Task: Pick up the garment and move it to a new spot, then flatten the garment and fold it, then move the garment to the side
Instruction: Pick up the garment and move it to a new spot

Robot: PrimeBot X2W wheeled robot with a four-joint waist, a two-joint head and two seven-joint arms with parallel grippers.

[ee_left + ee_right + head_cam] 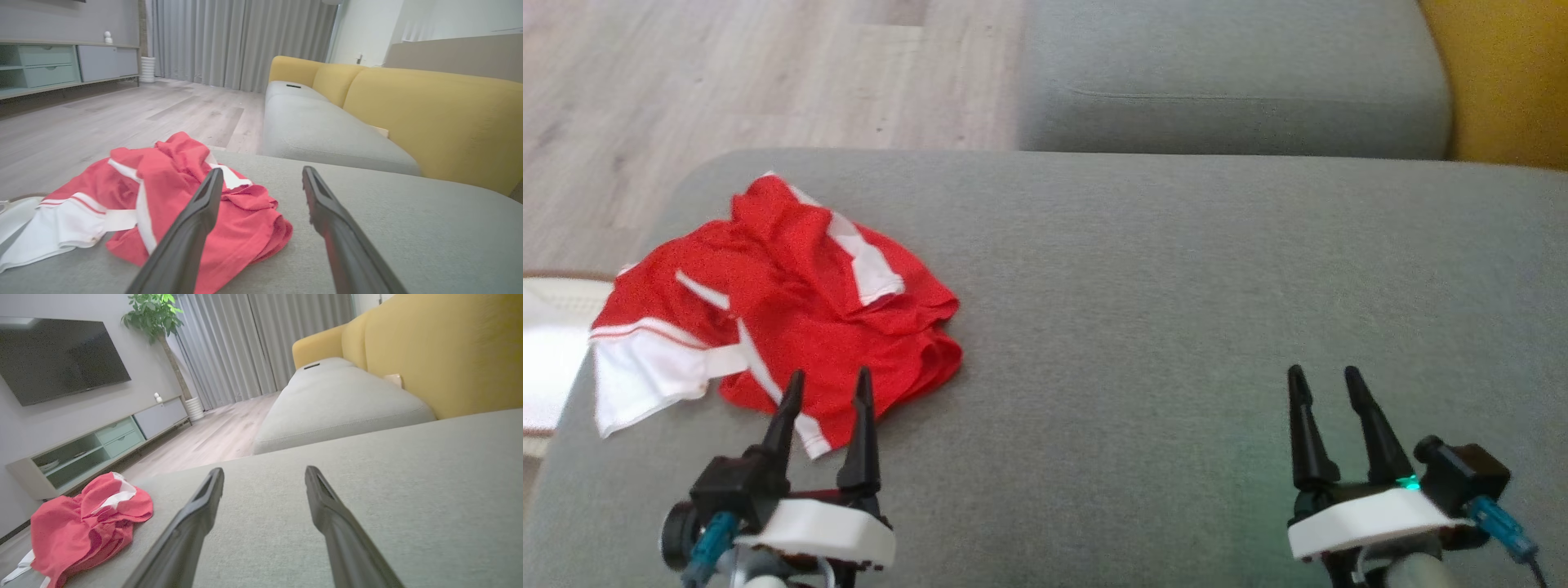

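You are at the very first step: the garment point(792, 302) is not yet picked up. It lies crumpled in a red-and-white heap on the grey sofa cushion point(1143, 310), toward the cushion's left edge, with a white part spread out on its left side.

Your left pincer point(830, 374) hovers at the near edge of the heap, its two fingers spread wide and holding nothing. In the head view the tips overlap the red cloth, but they do not touch it. Your right pincer point(1323, 370) sits well apart over bare cushion on the right, also fully spread and empty.

As I judge it, the next move calls for the left pincer to go forward and down into the heap and close on a thick fold of red cloth, not a thin loose edge that may slip. The bare grey stretch in the middle looks like the natural new spot. Lift high enough that the white part does not drag off toward the floor point(727, 73).
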